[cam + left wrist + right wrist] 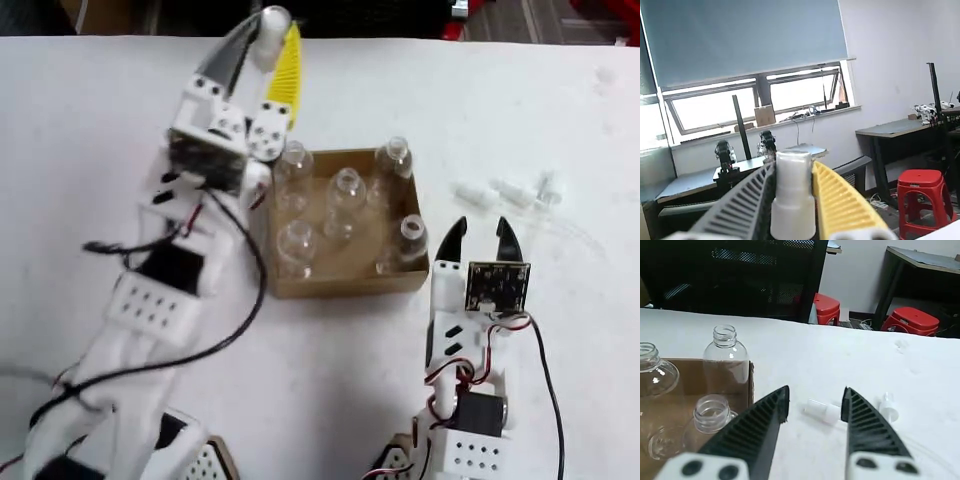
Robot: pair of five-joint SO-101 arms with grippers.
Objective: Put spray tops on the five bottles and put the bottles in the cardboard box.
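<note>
High view: five uncapped bottles (345, 192) stand in the cardboard box (345, 282) on the worktop (90, 110); the left jaws, raised past the box's far-left corner, clamp a white spray top (272, 22); the right jaws stand apart just beside the box's right wall, loose spray tops (512, 192) beyond them. Left wrist view: the spray top (792, 195) sits upright between the jaws — gripped on both sides. Right wrist view: the jaws gape, one loose top (822, 411) lying beyond the gap — near the box (710, 375).

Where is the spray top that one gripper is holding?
In the high view, the spray top sits clamped in the left gripper, beyond the far left corner of the cardboard box.
</note>
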